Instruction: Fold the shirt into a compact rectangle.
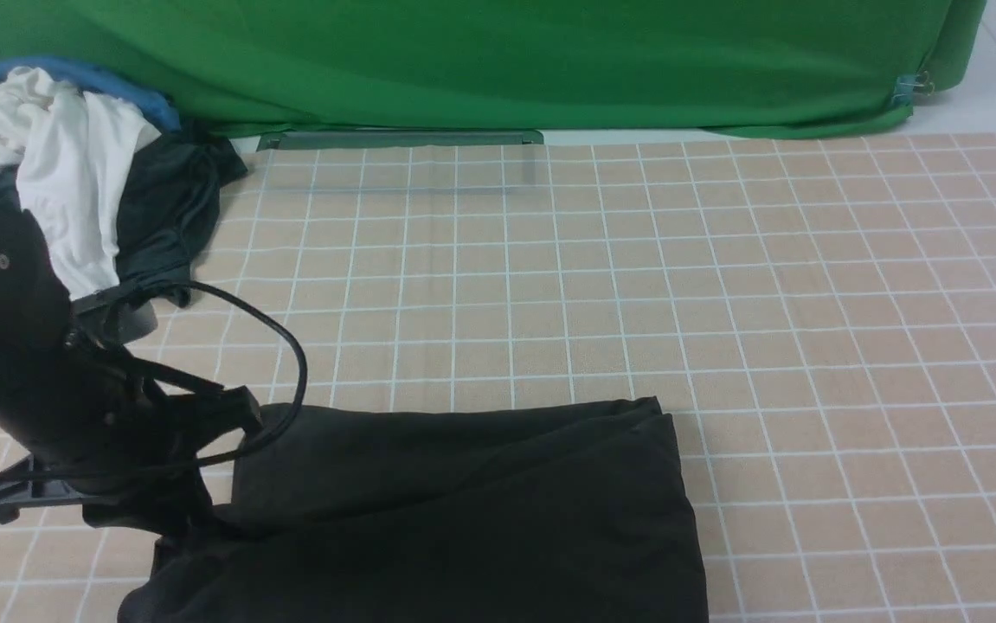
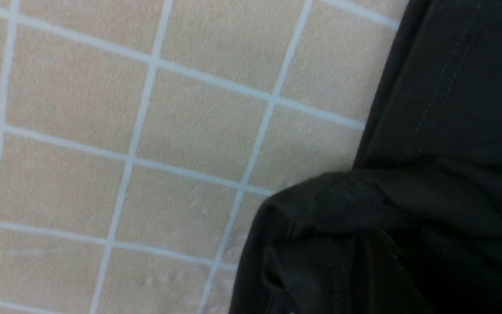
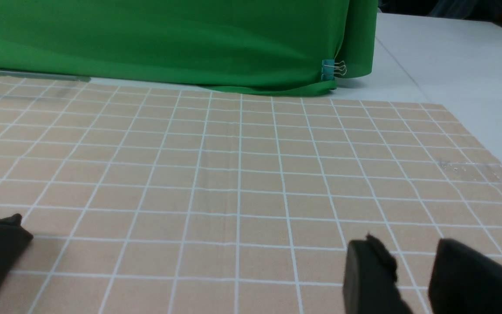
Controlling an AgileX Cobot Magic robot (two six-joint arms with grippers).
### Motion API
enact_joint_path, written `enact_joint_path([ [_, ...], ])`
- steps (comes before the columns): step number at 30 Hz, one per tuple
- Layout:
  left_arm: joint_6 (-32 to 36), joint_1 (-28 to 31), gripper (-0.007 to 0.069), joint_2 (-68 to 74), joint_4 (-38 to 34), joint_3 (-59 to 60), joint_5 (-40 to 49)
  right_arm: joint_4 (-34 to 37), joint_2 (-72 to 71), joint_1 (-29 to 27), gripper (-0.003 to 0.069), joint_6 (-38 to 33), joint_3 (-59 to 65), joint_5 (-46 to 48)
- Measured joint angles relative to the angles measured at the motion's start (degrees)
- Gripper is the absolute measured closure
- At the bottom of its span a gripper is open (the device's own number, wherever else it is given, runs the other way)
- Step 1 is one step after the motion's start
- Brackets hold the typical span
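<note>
Item: black shirt, folded into a rough rectangle, lying at the near edge of the tan grid-patterned table cover, left of centre; its right edge runs fairly straight, its left end is bunched, with hem stitching visible in the left wrist view. Left gripper: low at the shirt's left end, against the bunched cloth; fingers hidden by arm and fabric, nearly closed; hold cannot be told. Right gripper: above bare table cover, apart from the shirt; fingers parted with a clear gap, holding nothing. Far left corner: heap of white, blue and dark clothes. Far edge: green backdrop cloth.
</note>
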Motion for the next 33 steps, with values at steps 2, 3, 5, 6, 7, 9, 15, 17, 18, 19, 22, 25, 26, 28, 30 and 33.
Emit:
enact_joint_path([
  [2, -1.9, -0.9, 0.0446, 0.0, 1.6, -0.6, -2.7, 0.0, 0.0, 0.0, 0.0421, 0.0, 0.0, 0.0],
  [3, -2.4, -1.1, 0.0414, 0.1, 2.2, -0.7, -4.8, 0.0, 0.0, 0.0, 0.0421, 0.0, 0.0, 0.0],
  [5, -2.9, -1.1, 0.0330, 1.0, 2.3, -1.1, -8.4, 0.0, 0.0, 0.0, 0.0421, 0.0, 0.0, 0.0],
  [6, -3.0, -1.1, 0.0279, 2.1, 2.2, -1.1, -9.7, 0.0, 0.0, 0.0, 0.0421, 0.0, 0.0, 0.0],
  [7, -2.8, -1.1, 0.0254, 2.8, 2.1, -1.1, -10.6, 0.0, 0.0, 0.0, 0.0421, 0.0, 0.0, 0.0],
  [9, -1.1, -1.1, 0.0166, 6.1, 1.6, -1.1, -13.7, 0.0, 0.0, 0.0, 0.0421, 0.0, 0.0, 0.0],
  [15, 0.1, -1.1, 0.0069, 13.9, 1.4, -2.4, -19.6, 0.0, 0.0, 0.0, 0.0421, 0.0, 0.0, 0.0],
  [17, 0.2, -1.1, 0.0068, 15.4, 1.6, -3.1, -19.5, 0.0, 0.0, 0.0, 0.0421, 0.0, 0.0, 0.0],
  [18, 0.2, -1.1, 0.0071, 16.3, 1.7, -3.9, -19.5, 0.0, 0.0, 0.0, 0.0421, 0.0, 0.0, 0.0],
  [19, 0.3, -1.1, 0.0083, 16.7, 1.7, -4.3, -19.2, 0.0, 0.0, 0.0, 0.0421, 0.0, 0.0, 0.0],
  [22, 2.1, -1.1, 0.0153, 17.5, 1.5, -4.6, -18.5, 0.0, 0.0, 0.0, 0.0421, 0.0, 0.0, 0.0],
  [25, 5.7, -1.0, 0.0310, 17.7, -0.6, -4.7, -18.6, 0.0, 0.0, 0.0, 0.0421, 0.0, 0.0, 0.0],
  [26, 7.0, -1.0, 0.0378, 17.8, -1.8, -4.7, -19.3, 0.0, 0.0, 0.0, 0.0421, 0.0, 0.0, 0.0],
  [28, 10.4, -1.0, 0.0512, 17.9, -5.5, -4.8, -20.4, 0.0, 0.0, 0.0, 0.0421, 0.0, 0.0, 0.0],
  [30, 12.2, -1.0, 0.0578, 18.3, -8.4, -5.1, -21.0, 0.0, 0.0, 0.0, 0.0421, 0.0, 0.0, 0.0],
  [33, 12.6, -1.0, 0.0595, 18.8, -10.1, -6.1, -20.7, 0.0, 0.0, 0.0, 0.0421, 0.0, 0.0, 0.0],
])
